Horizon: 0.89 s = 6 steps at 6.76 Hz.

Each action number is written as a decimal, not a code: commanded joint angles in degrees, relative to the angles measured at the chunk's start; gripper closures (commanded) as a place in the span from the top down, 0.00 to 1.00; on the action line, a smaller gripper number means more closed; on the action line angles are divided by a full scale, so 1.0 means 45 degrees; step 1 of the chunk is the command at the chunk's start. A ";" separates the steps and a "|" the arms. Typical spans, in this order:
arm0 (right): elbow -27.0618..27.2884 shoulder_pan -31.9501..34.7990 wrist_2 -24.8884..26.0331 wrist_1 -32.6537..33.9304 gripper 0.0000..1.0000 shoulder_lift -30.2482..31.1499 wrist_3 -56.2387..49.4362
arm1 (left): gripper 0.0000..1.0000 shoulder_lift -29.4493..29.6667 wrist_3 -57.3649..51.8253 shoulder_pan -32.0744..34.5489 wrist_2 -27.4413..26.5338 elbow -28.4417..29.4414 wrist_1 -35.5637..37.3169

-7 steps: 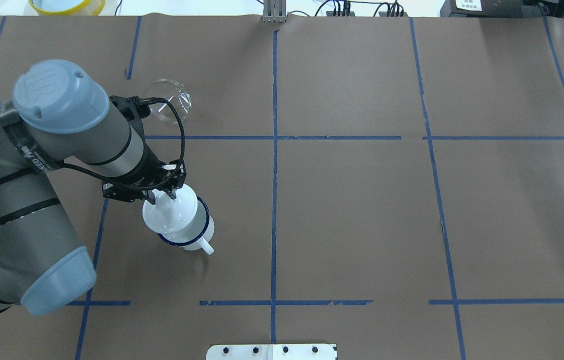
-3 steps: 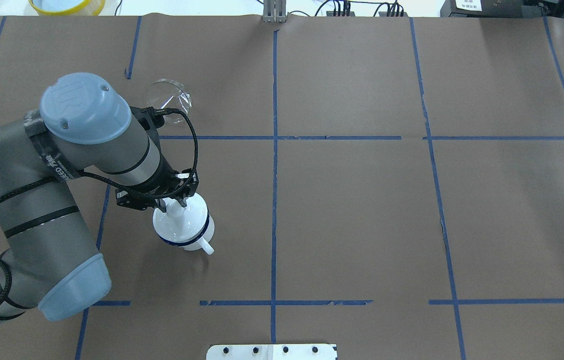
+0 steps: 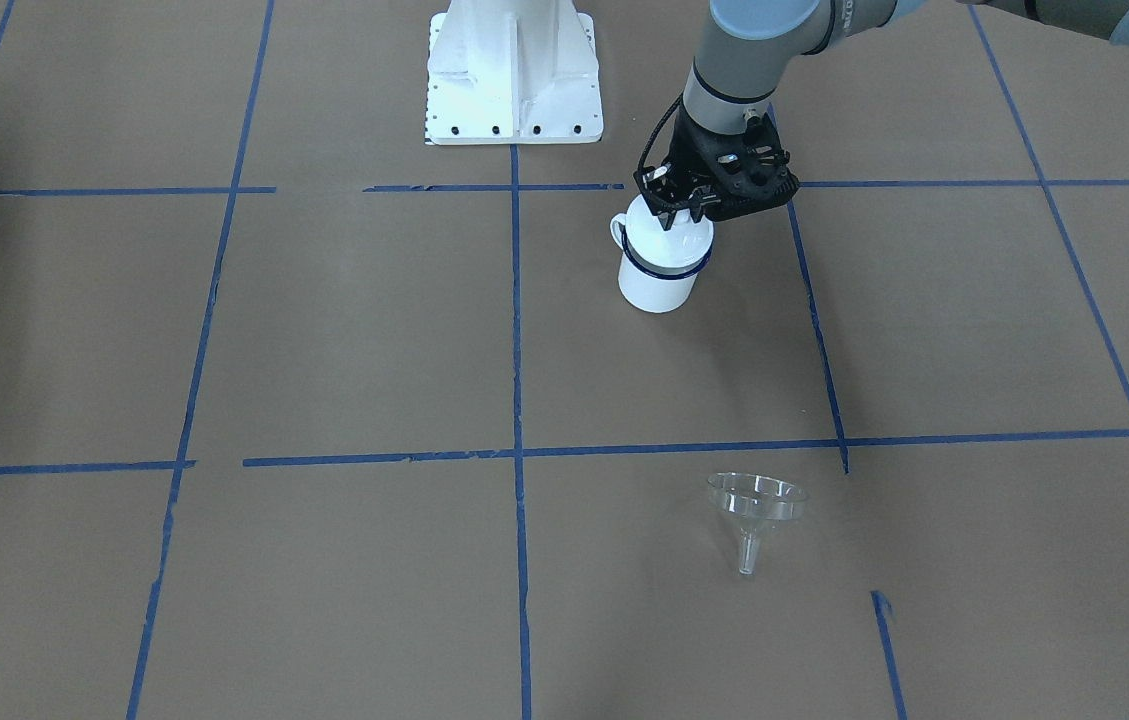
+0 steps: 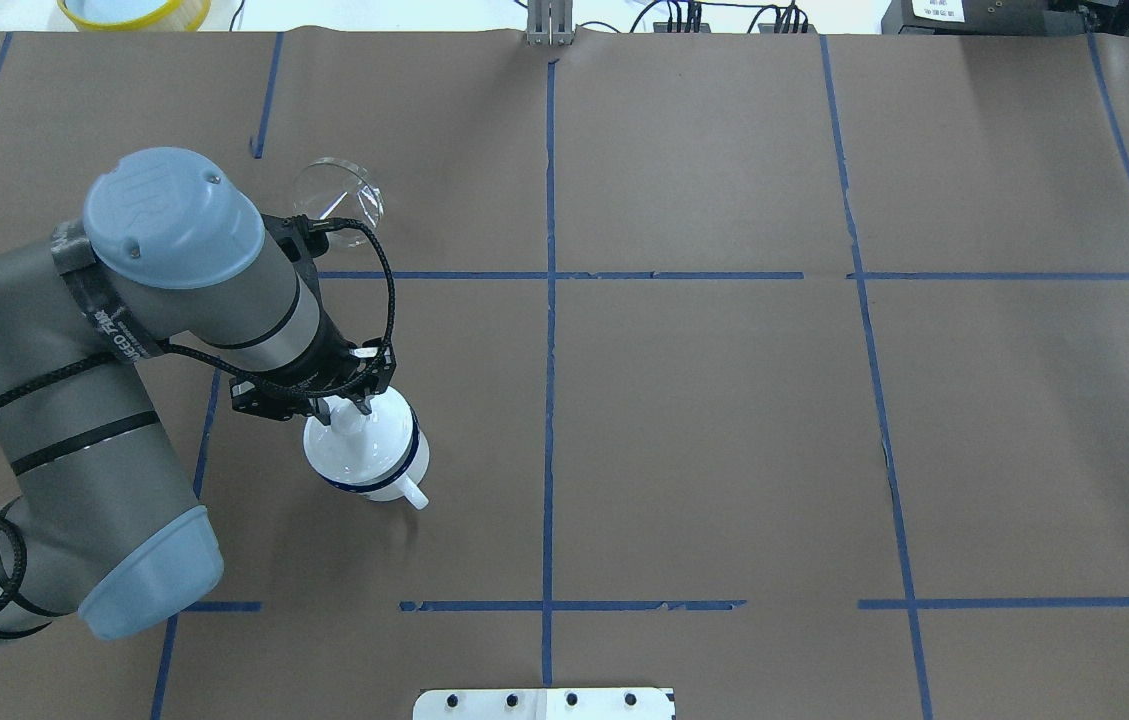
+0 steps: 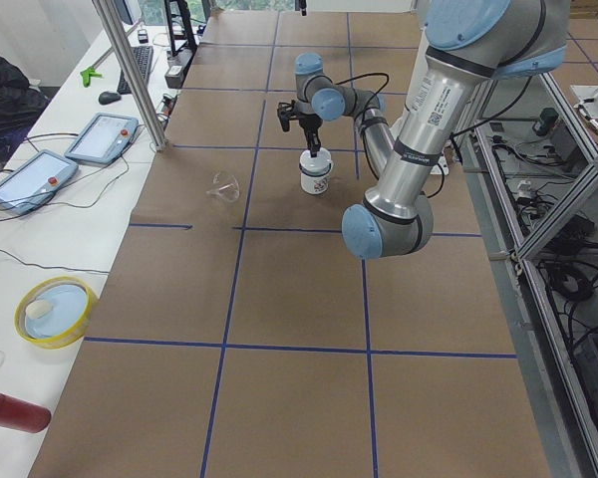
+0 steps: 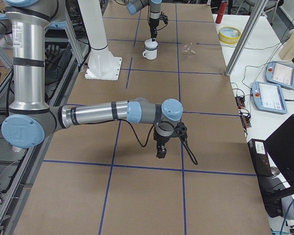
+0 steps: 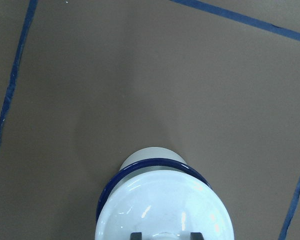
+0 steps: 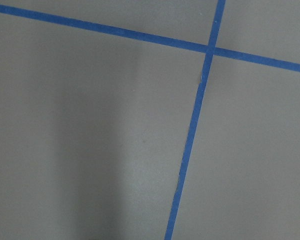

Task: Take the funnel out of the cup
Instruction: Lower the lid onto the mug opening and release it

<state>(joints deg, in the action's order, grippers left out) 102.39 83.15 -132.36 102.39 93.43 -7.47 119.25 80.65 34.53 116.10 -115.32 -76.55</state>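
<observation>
Left gripper (image 4: pixel 352 404): 2 fingertips (image 7: pixel 135 235) clamped either side of the knob (image 4: pixel 345 423) of a white lid (image 4: pixel 356 442), pointing straight down. Lid covers the mouth of the cup (image 3: pixel 659 285); blue rim shows around its edge, can't tell if it's fully seated. Cup stands upright on the brown paper table (image 4: pixel 724 450), handle (image 4: pixel 412 493) pointing toward the robot's side in the overhead view.

Funnel (image 3: pixel 756 505) is not in the cup: clear, lying tilted on the paper with its bowl and spout both on the surface, well apart from the cup, on the far side of a blue tape line (image 4: pixel 544 275) from the robot. Nothing touching it.

Right gripper (image 6: pixel 161 152): hangs low over bare paper far from cup and funnel, seen only from the right side view; can't tell if its fingers are apart or together. Its wrist camera shows only paper and 2 crossing tape lines.
</observation>
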 commanded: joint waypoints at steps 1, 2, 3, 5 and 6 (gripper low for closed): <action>0.0001 0.0000 0.0000 0.0019 1.00 0.0000 0.0000 | 0.00 -0.0035 -0.0052 0.0002 -0.0019 0.0001 0.0000; 0.0001 0.0000 0.0000 0.0000 1.00 0.0000 0.0000 | 0.16 -0.0016 -0.0052 0.0002 0.0000 0.0001 0.0000; 0.0001 0.0000 0.0000 0.0000 1.00 0.0000 0.0000 | 0.99 -0.0035 -0.0052 0.0002 0.0000 0.0059 -0.0058; 0.0000 0.0000 0.0000 0.0000 1.00 0.0000 0.0000 | 1.00 -0.0016 -0.0052 0.0002 0.0000 0.0060 -0.0078; -0.0019 0.0000 0.0000 0.0000 1.00 0.0000 0.0000 | 1.00 -0.0016 -0.0052 -0.0017 0.0000 0.0060 -0.0078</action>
<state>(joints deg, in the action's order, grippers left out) 102.35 83.15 -132.36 102.39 93.43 -7.47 119.17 80.42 34.53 116.10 -115.02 -76.89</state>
